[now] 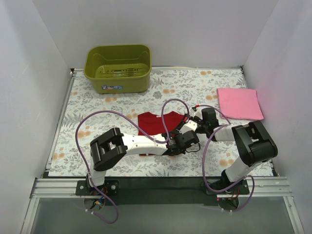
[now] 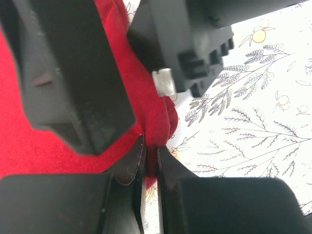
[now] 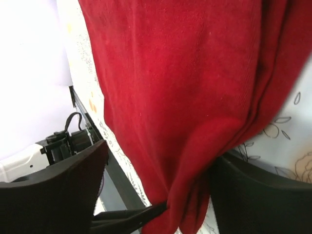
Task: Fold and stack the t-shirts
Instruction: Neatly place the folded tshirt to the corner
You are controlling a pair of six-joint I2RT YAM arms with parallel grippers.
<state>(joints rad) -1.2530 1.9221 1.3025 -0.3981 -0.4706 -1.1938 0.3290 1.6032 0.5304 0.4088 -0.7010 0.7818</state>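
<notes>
Edge of red t-shirt [image 1: 155, 122] sits in left pincer [image 2: 150, 154].

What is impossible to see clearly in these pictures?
Top view: arms cover the near edge of the red t-shirt; the tub label is too small.
Left wrist: black gripper parts block most of the shirt.
Right wrist: the fingertips of the right gripper are blurred.

Arms bent inward, left end effector [image 2: 151, 155] clamped, right end effector [image 3: 163, 207] open
</notes>
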